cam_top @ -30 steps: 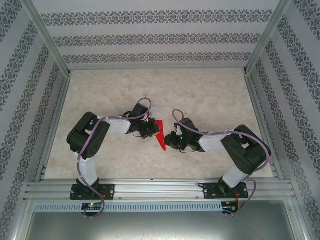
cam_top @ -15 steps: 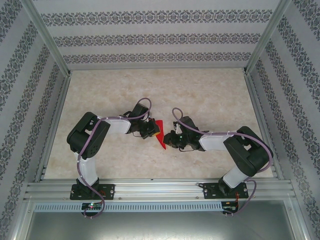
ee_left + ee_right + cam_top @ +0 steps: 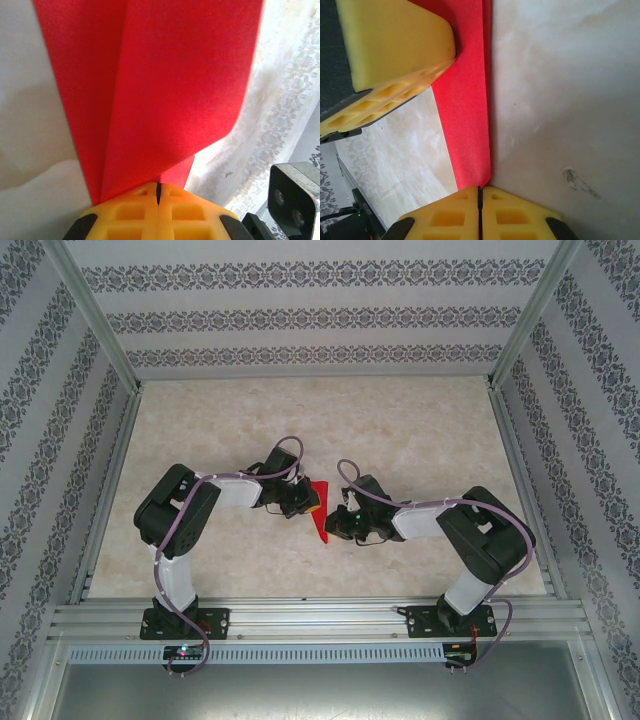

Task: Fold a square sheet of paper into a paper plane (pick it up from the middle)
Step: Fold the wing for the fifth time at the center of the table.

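The red paper plane [image 3: 319,512] hangs between my two grippers at the table's middle, a narrow pointed shape with its tip toward the near edge. My left gripper [image 3: 304,502] is shut on its wide end; the folded red layers [image 3: 150,90] fan out from the closed yellow fingertips [image 3: 158,192]. My right gripper [image 3: 334,524] is shut on the narrow end, and a red strip [image 3: 467,100] runs up from its closed tips [image 3: 480,192]. The left gripper's yellow finger [image 3: 395,45] appears in the right wrist view at upper left.
The marble-patterned tabletop [image 3: 420,430] lies under both arms. Patterned walls and metal frame posts [image 3: 95,315] enclose it. An aluminium rail [image 3: 320,618] carries both arm bases at the near edge.
The right arm has shifted slightly left toward the paper, its elbow swinging in. The plane now hangs a little steeper. The left arm has held still.
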